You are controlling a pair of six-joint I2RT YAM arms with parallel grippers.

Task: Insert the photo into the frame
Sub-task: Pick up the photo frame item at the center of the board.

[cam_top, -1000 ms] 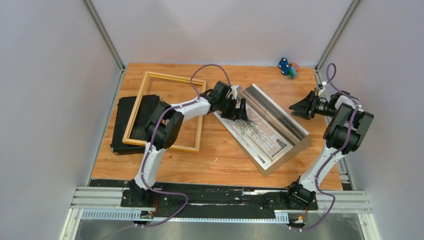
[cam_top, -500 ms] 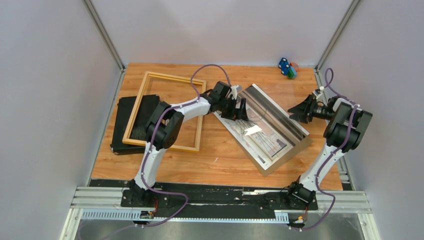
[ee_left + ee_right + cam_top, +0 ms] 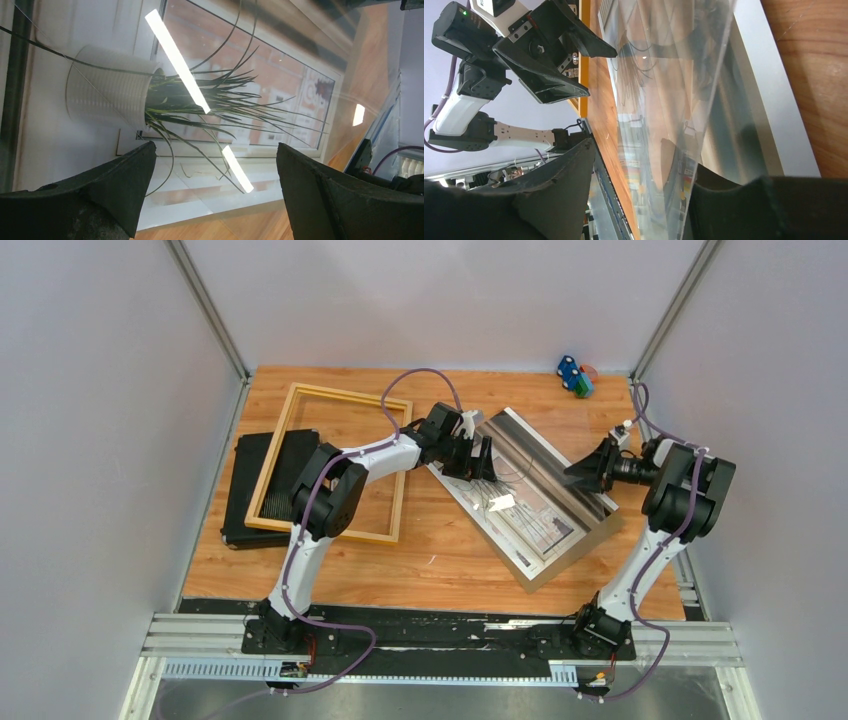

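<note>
Grey-toned and glossy: shows the photo point(image 3: 530, 522) flat on the table point(image 3: 450, 565) at three o'clock, outside the frame point(image 3: 350, 393) at nine o'clock. Finds the left gripper point(image 3: 480, 462) wide open over its eleven-o'clock end and the right gripper point(image 3: 572, 478) parted astride a clear sheet point(image 3: 674, 75) at two o'clock. Leaves the insertion undone.

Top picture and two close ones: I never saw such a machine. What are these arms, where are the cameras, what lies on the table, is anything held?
Two robot arms are bolted at the near edge of the table. The wide picture comes from a fixed camera above and behind them; each close one from a camera on a wrist. On the table lie the photo of a potted plant, the wooden frame partly over a black case, and a blue-green object. The left gripper hangs open over the photo. The right gripper is open around a clear sheet's edge; nothing is gripped.
</note>
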